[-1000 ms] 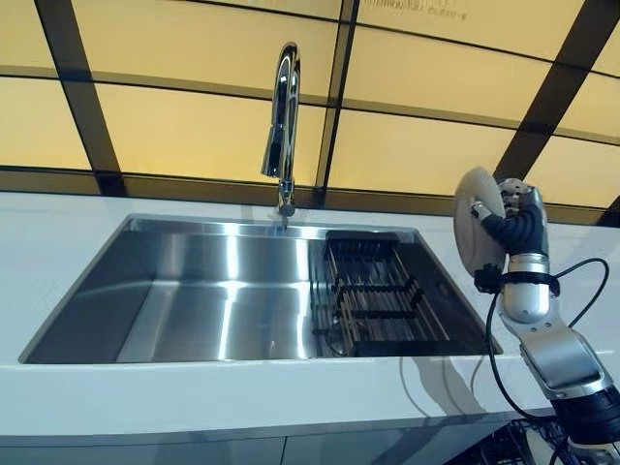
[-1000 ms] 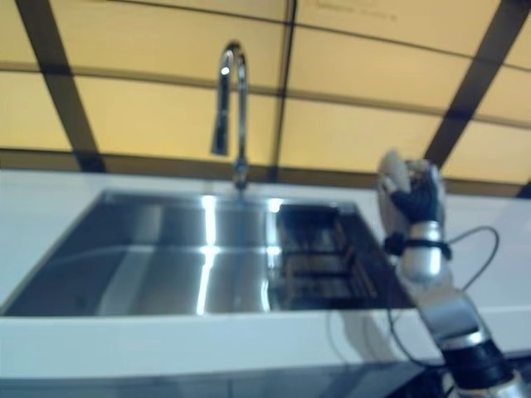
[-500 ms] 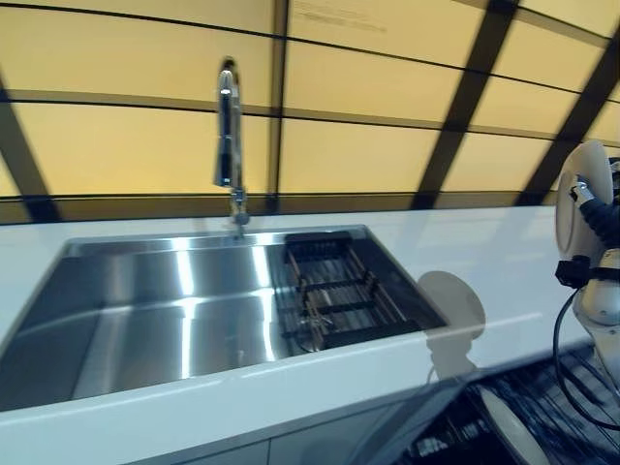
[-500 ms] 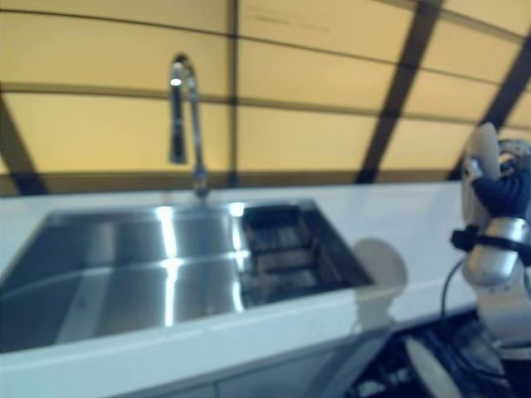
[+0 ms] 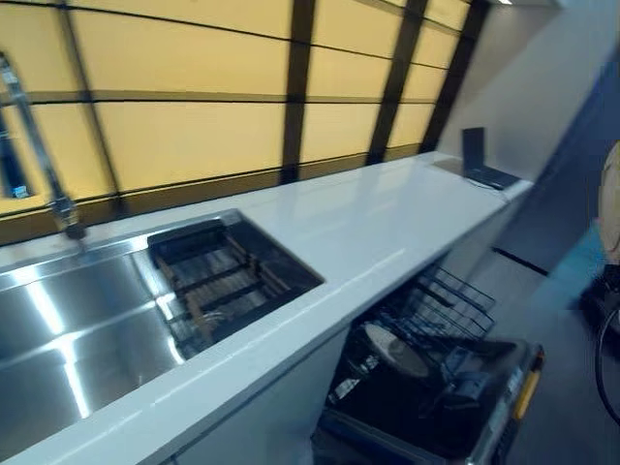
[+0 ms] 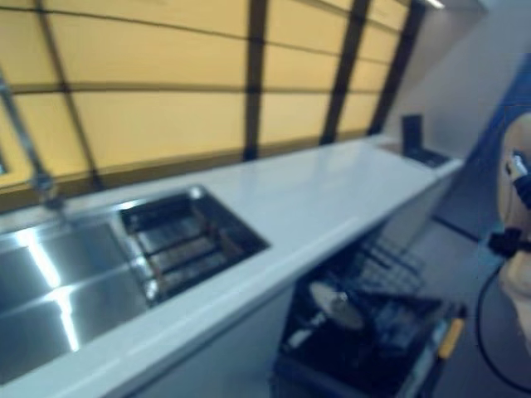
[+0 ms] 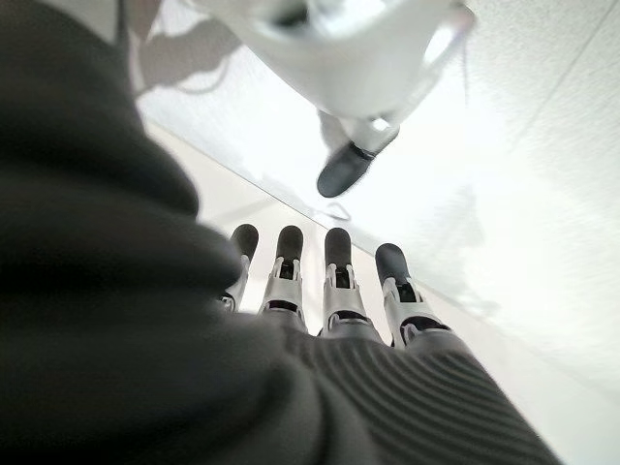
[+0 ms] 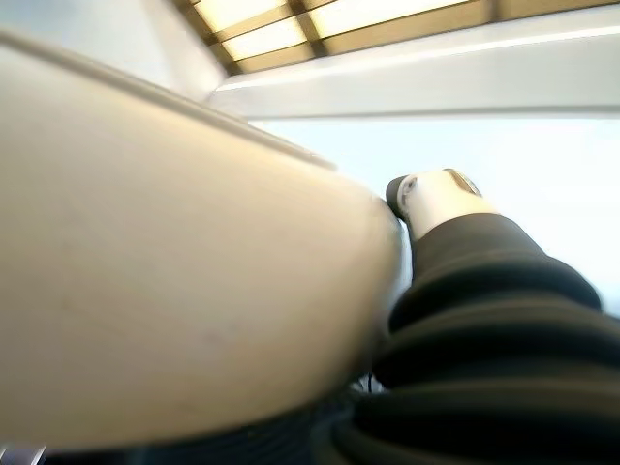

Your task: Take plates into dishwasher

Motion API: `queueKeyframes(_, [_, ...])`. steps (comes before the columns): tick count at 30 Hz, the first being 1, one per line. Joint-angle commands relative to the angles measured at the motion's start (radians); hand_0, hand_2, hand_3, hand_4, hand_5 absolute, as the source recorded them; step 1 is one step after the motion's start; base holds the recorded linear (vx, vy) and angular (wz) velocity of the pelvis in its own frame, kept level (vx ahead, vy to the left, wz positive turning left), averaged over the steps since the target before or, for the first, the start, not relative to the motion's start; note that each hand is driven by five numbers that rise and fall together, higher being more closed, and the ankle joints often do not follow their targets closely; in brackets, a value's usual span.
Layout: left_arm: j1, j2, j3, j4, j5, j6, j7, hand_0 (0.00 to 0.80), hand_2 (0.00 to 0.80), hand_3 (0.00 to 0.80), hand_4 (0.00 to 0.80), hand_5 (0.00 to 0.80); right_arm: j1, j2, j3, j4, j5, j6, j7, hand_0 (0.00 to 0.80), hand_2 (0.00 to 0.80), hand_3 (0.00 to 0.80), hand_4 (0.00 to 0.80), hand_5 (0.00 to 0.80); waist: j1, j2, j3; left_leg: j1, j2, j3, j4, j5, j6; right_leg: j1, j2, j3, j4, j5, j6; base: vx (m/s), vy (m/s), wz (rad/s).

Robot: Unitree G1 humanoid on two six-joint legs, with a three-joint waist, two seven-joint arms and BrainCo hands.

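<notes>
The plate [image 6: 516, 178] was cream-coloured and stood upright on its edge at the far right of the scene, held in the air beyond the right end of the counter [image 5: 368, 228] and well apart from it. The right hand [image 8: 455, 208] was closed on the plate: in its wrist view the thumb lay curled against the plate's face, with the plate filling most of that view. The other fingers of that hand were hidden behind the plate.

Below the counter's near edge, to the right of centre, the dishwasher [image 5: 436, 407] stood open with its lower rack [image 5: 441, 310] pulled out. A second plate [image 5: 395, 351] already lay in that rack, tilted.

The sink [image 5: 58, 320] occupied the left part of the counter, with a dark dish rack [image 5: 228, 281] in its right end and the tap [image 5: 39, 155] behind it at the far left. A small dark object [image 5: 481, 160] sat at the far right end of the counter.

The left hand [image 7: 329, 291] appeared only in its own wrist view, with fingers straight and side by side, holding nothing.
</notes>
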Motion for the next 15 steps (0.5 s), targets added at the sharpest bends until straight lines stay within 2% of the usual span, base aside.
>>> queueKeyframes(1, [-0.034,0.025,-0.015,0.031,-0.047,-0.01,0.013,0.0,0.0,0.0,0.0,0.0,-0.043,-0.051,-0.02,0.008,0.067,-0.052,0.04,0.8,0.8,0.8,0.8,0.8,0.014,-0.013,-0.052,0.042,-0.063,0.103,0.012,-0.159,0.093,0.037,-0.048,-0.061,0.073,-0.031,0.057,-0.191,-0.37,-0.59])
queueKeyframes(3, [-0.044,0.021,-0.003,0.03,-0.036,-0.003,0.019,0.0,0.0,0.0,0.0,0.0,-0.049,-0.049,-0.002,0.024,0.112,-0.066,0.07,0.8,0.8,0.8,0.8,0.8,0.014,-0.016,-0.055,0.029,-0.049,0.125,0.015,-0.146,0.08,0.041,-0.022,-0.077,0.043,-0.046,0.05,-0.175,-0.395,-0.72])
queueKeyframes(5, [-0.047,0.016,-0.003,0.034,-0.019,-0.011,0.02,0.0,0.0,0.0,0.0,0.0,-0.053,-0.048,0.011,0.027,0.113,-0.066,0.087,0.8,0.8,0.8,0.8,0.8,0.012,-0.018,-0.055,0.019,-0.039,0.119,0.016,-0.134,0.068,0.041,-0.001,-0.07,0.027,-0.052,0.035,-0.107,-0.349,-0.33])
queueKeyframes(10, [-0.053,-0.023,-0.03,0.028,0.03,-0.036,0.02,0.0,0.0,0.0,0.0,0.0,-0.073,-0.043,0.06,0.026,0.096,-0.02,0.184,0.8,0.8,0.8,0.8,0.8,0.003,-0.006,-0.039,-0.007,-0.016,0.075,0.02,-0.094,0.031,0.042,0.039,-0.037,0.016,-0.078,-0.019,-0.099,-0.296,0.05])
queueKeyframes(15, [-0.08,-0.04,-0.058,0.013,0.032,-0.04,0.012,0.0,0.0,0.0,0.0,0.0,-0.132,-0.008,0.155,0.059,0.062,0.011,0.294,0.8,0.8,0.8,0.8,0.8,-0.003,0.01,-0.017,-0.047,0.004,0.028,0.03,-0.059,0.004,0.036,0.073,-0.008,0.006,-0.088,-0.056,-0.127,-0.225,0.15])
